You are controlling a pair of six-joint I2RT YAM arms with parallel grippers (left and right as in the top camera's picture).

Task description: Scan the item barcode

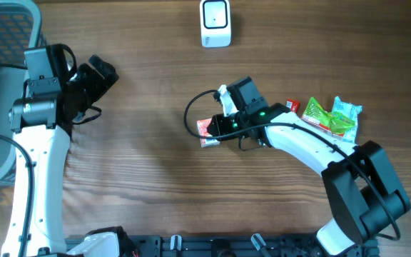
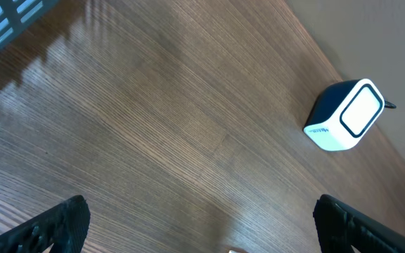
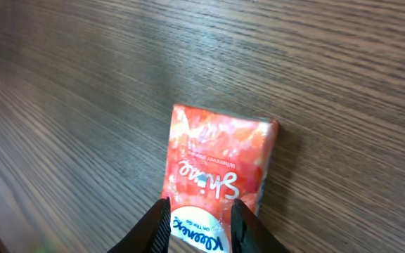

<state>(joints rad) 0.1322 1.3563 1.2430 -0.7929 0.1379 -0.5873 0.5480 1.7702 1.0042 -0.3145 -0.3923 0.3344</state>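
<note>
Tissue pack (image 3: 216,169), red-orange, lies flat on the wooden table (image 1: 141,178), centre of the overhead frame, below the white scanner (image 1: 215,21) at top centre. My right gripper (image 3: 199,223) has its fingers slightly apart at the pack's white-labelled end; whether they grip it I cannot tell. My left gripper (image 2: 202,225) hangs spread wide at upper left, well apart from the pack.

A flat orange-red plastic tissue pack (image 3: 220,165) lay on the brown wood-grain table (image 3: 83,84), its near end between the dark fingers of the right gripper (image 3: 201,223), possibly pinched.
</note>
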